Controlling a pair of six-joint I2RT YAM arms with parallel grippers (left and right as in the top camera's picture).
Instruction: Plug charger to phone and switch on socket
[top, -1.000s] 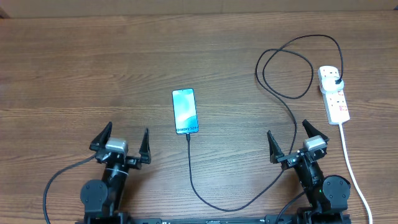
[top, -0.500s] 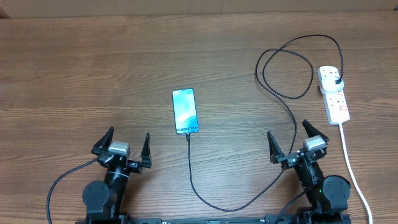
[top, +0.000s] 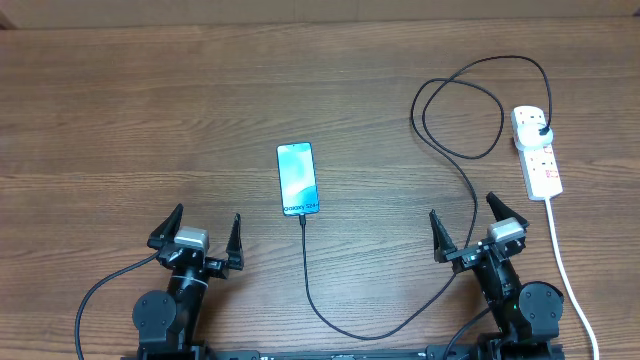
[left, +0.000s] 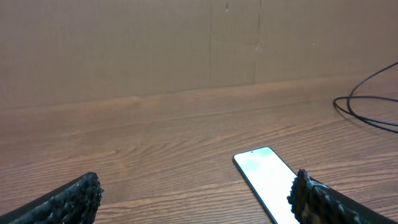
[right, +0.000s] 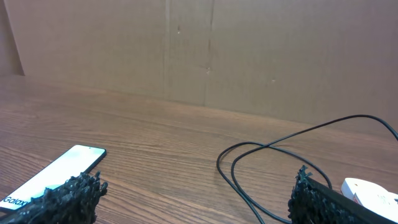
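L claw (top: 208, 212) wide open, empty, raised above near-left of counter (top: 120, 100). R claw (top: 461, 205) also spread, gripping nothing, near-right. Phone (top: 298, 179) lies flat, screen up & lit, mid-counter, between the two claws & a bit beyond them. Charger (top: 303, 250) tip meets phone's bottom edge. Its cable runs toward the robot, curves right, passes under R claw, loops, and ends w/ black plug seated in socket (top: 537, 152) at far right. Socket's white cord (top: 560, 258) trails to near edge. Switch position: can't tell.
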